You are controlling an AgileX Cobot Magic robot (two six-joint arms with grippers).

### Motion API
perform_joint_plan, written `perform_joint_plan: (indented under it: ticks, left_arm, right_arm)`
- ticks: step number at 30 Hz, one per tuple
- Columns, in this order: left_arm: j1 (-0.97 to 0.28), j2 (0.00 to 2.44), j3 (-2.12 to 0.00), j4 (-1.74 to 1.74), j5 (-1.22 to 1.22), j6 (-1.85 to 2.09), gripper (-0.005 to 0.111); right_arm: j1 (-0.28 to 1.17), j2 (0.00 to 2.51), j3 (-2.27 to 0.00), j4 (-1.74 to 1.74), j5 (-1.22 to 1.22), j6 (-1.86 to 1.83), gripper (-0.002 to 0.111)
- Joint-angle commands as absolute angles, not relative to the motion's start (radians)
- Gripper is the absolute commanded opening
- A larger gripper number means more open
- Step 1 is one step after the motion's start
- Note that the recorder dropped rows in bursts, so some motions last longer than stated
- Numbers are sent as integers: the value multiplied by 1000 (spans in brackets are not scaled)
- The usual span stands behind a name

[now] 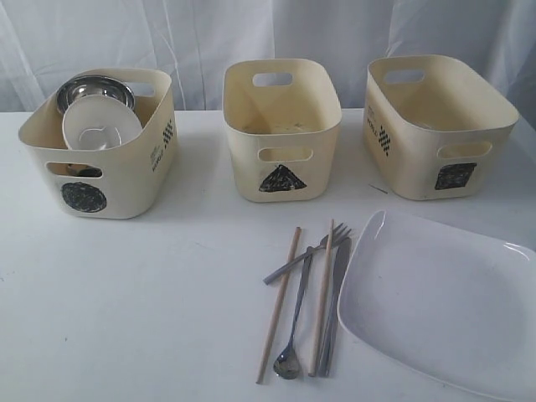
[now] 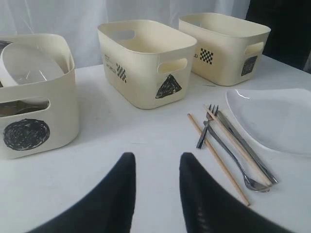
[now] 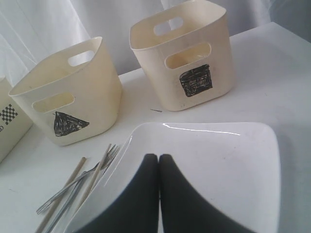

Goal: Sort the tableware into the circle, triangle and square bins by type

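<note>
The circle bin (image 1: 100, 159) at the left holds a steel bowl (image 1: 94, 86) and a white bowl (image 1: 100, 124); no mugs show. The triangle bin (image 1: 280, 126) stands in the middle and the square bin (image 1: 435, 126) at the right. On the table lie two wooden chopsticks (image 1: 278, 303), a spoon (image 1: 295, 327), a fork (image 1: 311, 251) and a knife (image 1: 335, 306). The large white square plate (image 1: 444, 301) lies to their right. My left gripper (image 2: 155, 162) hangs open over bare table, left of the cutlery (image 2: 228, 145). My right gripper (image 3: 159, 160) is shut, empty, above the plate (image 3: 218, 160).
A white curtain (image 1: 268, 33) hangs behind the bins. The white tabletop (image 1: 126, 301) stretches wide in front of the circle bin. Neither arm shows in the exterior view.
</note>
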State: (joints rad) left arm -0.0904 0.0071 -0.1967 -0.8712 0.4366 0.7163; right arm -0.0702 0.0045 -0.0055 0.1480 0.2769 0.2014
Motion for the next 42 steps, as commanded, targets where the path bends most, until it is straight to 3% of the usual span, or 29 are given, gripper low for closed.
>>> perform_joint_plan:
  ticks: [1,7,25,30,42]
  left_arm:
    - [-93,0,-191,-909,429,721,36]
    - [-93,0,-191,-843,388,628,36]
    - [-93,0,-171,-123,183,-8,36]
    - [-93,0,-73,-118,36,-43,36]
    - [-93,0,-59,-105,31,-46,36]
  right_arm:
    - [-66,0,0,145,268,202,0]
    - [-66,0,0,145,268,202,0]
    - [-66,0,0,145,268,202,0]
    - [-66,0,0,145,268,202,0]
    - [-66,0,0,145,268,202,0]
